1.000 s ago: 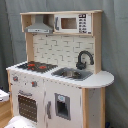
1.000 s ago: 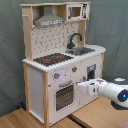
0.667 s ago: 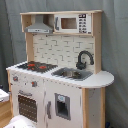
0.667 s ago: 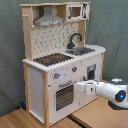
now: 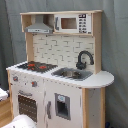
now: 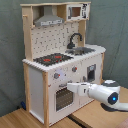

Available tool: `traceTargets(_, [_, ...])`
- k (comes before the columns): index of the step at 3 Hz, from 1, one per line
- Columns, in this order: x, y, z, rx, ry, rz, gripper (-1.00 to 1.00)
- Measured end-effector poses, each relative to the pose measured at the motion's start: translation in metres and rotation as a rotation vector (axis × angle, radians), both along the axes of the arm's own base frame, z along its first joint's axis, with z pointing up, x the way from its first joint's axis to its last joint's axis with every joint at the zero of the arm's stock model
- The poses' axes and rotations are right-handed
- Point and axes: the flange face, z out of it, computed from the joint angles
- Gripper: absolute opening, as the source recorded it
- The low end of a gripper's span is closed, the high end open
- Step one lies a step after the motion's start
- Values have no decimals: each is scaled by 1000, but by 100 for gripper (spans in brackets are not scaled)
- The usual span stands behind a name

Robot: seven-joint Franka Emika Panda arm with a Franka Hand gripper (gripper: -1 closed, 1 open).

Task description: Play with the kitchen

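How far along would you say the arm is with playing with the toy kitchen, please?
Early on, it seems. Done: nothing on the kitchen looks altered; the oven door appears shut and the sink and hob look untouched. In hand: the arm reaches toward the kitchen's front, its tip near the oven door's top edge in the second exterior view. Left: any actual handling of doors, knobs or faucet.

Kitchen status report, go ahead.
Gripper at the kitchen front, beside the oven door; fingers unclear. Doors shut. Nothing in the way.
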Motion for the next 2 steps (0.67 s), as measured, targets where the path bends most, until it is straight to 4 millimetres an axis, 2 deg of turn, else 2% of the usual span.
traceTargets(2, [19,23,1,122,-40,14,100])
